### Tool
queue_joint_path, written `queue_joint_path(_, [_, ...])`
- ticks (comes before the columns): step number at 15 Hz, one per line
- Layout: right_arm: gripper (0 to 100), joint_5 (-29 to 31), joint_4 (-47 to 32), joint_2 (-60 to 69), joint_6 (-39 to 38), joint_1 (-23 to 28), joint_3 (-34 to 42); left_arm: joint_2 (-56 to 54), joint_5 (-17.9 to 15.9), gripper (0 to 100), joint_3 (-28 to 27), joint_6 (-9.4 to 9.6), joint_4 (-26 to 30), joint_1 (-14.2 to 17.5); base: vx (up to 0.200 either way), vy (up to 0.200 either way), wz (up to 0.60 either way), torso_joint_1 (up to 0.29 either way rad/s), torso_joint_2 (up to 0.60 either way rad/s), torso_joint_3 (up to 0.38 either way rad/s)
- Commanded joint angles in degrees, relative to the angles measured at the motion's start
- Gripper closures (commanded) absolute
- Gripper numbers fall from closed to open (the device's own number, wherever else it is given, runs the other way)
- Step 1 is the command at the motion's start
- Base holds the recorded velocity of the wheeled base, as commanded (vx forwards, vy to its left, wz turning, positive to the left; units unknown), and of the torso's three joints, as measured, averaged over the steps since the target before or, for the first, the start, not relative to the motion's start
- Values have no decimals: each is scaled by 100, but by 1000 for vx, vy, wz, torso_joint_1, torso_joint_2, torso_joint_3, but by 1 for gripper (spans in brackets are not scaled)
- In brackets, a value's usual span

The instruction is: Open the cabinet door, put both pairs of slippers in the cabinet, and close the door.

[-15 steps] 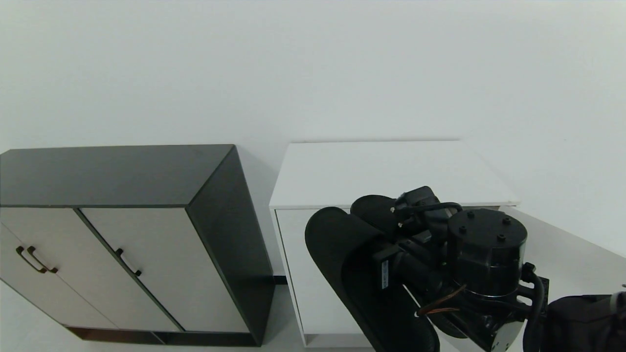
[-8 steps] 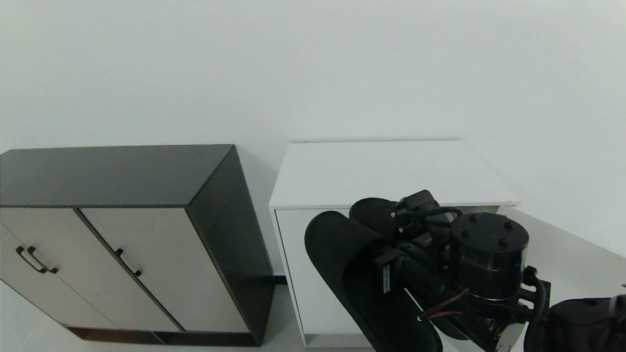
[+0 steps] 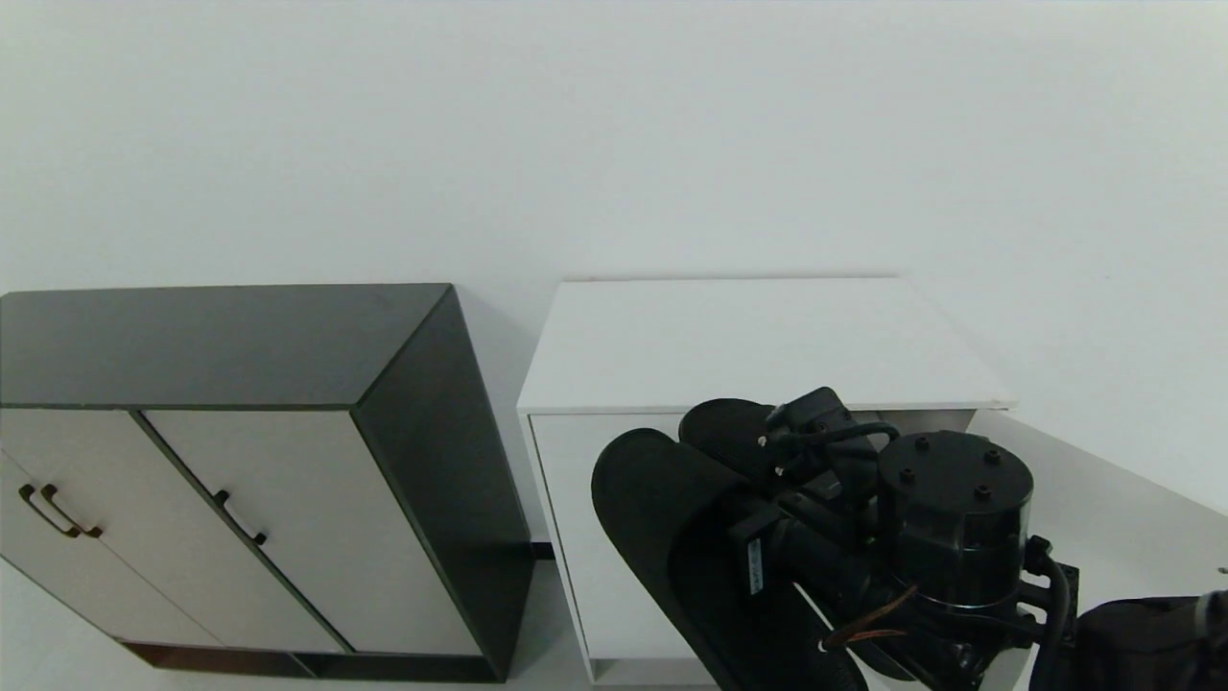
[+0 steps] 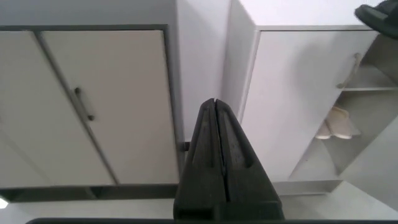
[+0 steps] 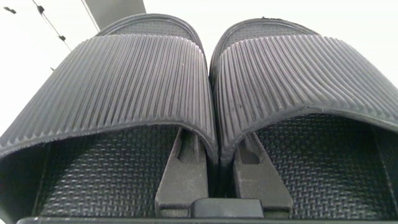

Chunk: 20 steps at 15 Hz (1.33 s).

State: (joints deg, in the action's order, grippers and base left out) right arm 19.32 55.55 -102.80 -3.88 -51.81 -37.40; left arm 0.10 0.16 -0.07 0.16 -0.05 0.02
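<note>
A pair of black slippers (image 3: 662,489) hangs side by side in front of the white cabinet (image 3: 729,336), soles toward its front panel. My right gripper (image 5: 219,180) is shut on them, its fingers (image 5: 183,177) reaching under the ribbed straps (image 5: 137,81) and pinching the two inner edges together. My left gripper (image 4: 215,143) is shut on nothing, held low and facing both cabinets. The white cabinet's right side (image 4: 367,81) stands open with shelves showing. A pale pair of slippers (image 4: 339,122) lies on a lower shelf.
A black cabinet (image 3: 221,341) with three shut beige doors and dark handles (image 3: 238,516) stands left of the white cabinet, a narrow gap between them. A white wall runs behind both. The open white door (image 3: 1103,480) lies to the right of my right arm.
The head camera has shifted, so both cabinets sit slightly further left. My right arm has lowered a little with the black slippers still in its grip.
</note>
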Motion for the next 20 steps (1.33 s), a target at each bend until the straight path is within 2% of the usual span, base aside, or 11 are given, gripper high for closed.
queue_joint_path(1, [100,1,-1,-12,1,4,5,-1,2,100,-1,2,-4,6,0,-200,0,17,2,-2])
queue_joint_path(12, [100,1,17,15,-8,13,49,-1,2,100,-1,2,-4,6,0,-200,0,1,4,3])
queue_joint_path(20, [100,-60,193,6,10,13,128,-1,2,100,-1,-7,-4,6,0,0,0,0,0,0])
